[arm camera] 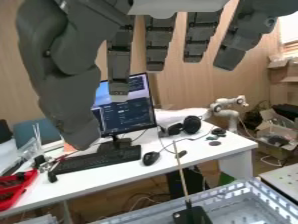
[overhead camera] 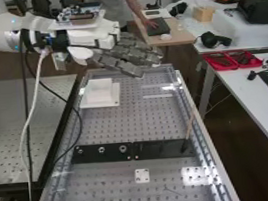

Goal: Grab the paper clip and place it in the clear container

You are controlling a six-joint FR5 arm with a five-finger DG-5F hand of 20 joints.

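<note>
In the high view, hard white glare patches lay on the perforated bench top (overhead camera: 107, 128), and the floor (overhead camera: 221, 131) beside it was dim. In the wrist view, the window (arm camera: 289, 29) shone nearly white and the monitor (arm camera: 126, 119) glowed.

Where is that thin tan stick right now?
In the high view, the thin tan stick stands up from the right end of the row of black plates, near the right-hand edge of the perforated bench.

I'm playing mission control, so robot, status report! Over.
Hand open, empty, near far end of bench. Thin shape at near end, maybe the clip, too small to tell. Possible snag: thin stick standing on black strip.
</note>
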